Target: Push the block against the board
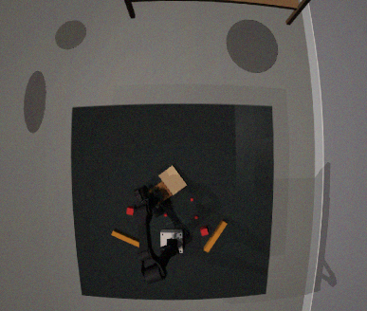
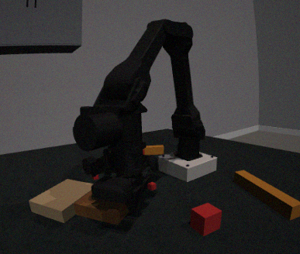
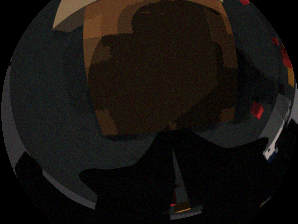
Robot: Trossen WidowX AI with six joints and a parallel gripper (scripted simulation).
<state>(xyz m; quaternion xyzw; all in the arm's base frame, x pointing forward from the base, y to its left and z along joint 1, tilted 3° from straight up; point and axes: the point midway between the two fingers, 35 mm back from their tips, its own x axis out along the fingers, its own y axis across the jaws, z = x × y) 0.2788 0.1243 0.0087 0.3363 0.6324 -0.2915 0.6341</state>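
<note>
Block (image 1: 165, 189) (image 2: 101, 211) (image 3: 155, 75) beside board (image 1: 173, 179) (image 2: 63, 197) (image 3: 69, 14); arm base (image 1: 164, 234) (image 2: 199, 169) between 2 bars (image 1: 215, 236) (image 2: 269, 193).
</note>
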